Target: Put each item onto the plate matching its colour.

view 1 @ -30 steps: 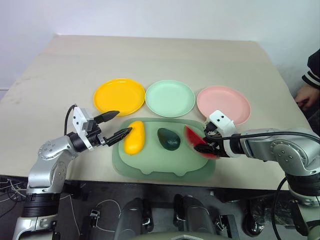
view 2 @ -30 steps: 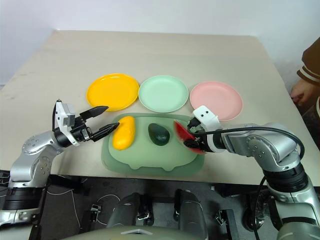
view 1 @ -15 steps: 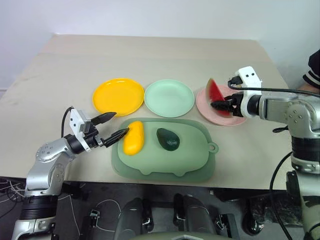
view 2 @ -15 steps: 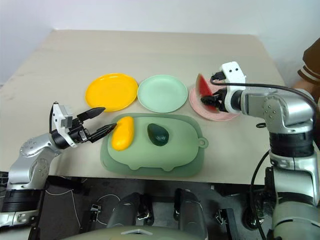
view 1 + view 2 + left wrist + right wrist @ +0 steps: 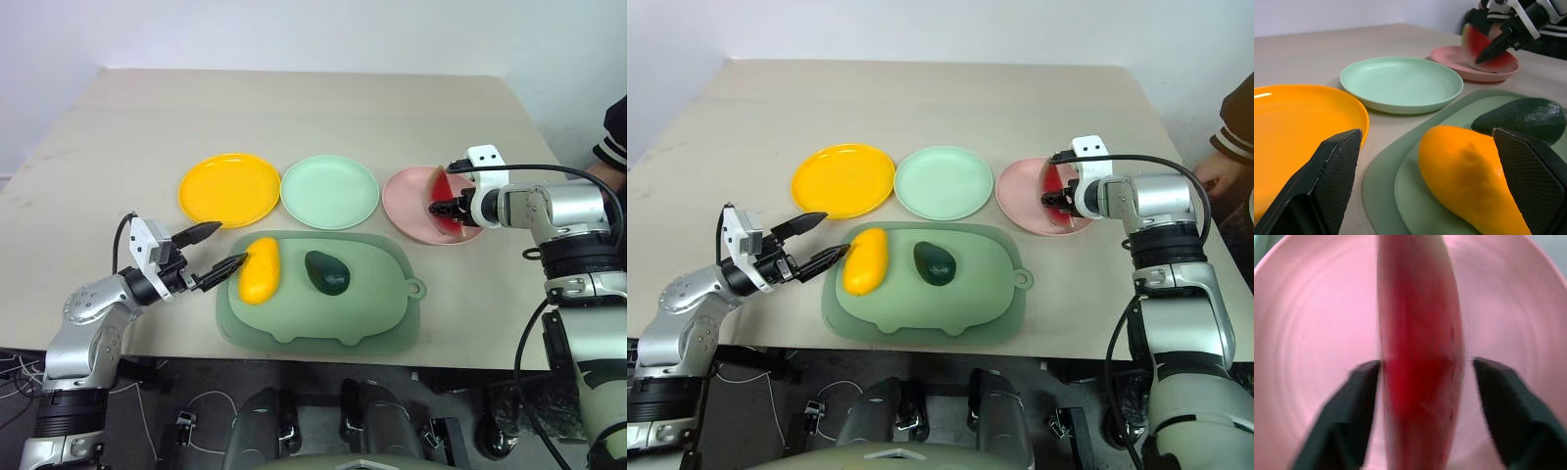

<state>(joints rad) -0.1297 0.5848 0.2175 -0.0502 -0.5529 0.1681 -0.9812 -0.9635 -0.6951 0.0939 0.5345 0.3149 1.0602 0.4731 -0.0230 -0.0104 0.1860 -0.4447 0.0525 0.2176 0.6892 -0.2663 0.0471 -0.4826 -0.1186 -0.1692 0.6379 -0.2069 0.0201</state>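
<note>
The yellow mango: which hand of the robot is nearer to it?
Left. The left hand hovers open just beside the mango, at the tray's left edge. The right hand is far across, over the pink plate.

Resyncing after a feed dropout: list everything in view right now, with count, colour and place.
Table: one, beige, under everything.
Plates: three in a row; yellow plate left, mint plate middle, pink plate right.
Tray: one, dull green, nearer the robot than the plates.
Mango: one, yellow, on the tray's left part.
Avocado: one, dark green, mid-tray.
Watermelon wedge: one, red, on the pink plate.
Person's sleeve: dark, striped cuff, far right edge.
Left pincer: open, beside the mango.
Right pincer: fingers apart either side of the wedge.
</note>
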